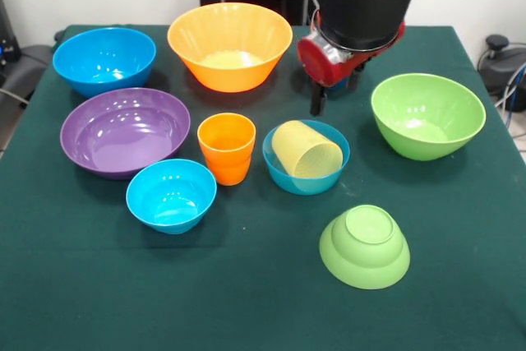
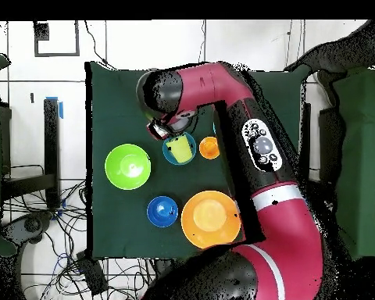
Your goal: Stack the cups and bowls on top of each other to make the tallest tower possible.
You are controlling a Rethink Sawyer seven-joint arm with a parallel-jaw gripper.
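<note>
Eight bowls and two cups spread over the green table, nothing stacked into a tower yet.

Large orange bowl and two blue bowls sit toward the far edge, purple bowl by the left edge, big lime green bowl by the right edge. Mid-table: orange cup upright, pale yellow cup lying tipped inside a small blue bowl, another small light blue bowl closer to the near edge. A small lime green bowl is flipped upside down. The gripper hangs just behind the yellow cup, touching nothing; the jaws are apart.
</note>
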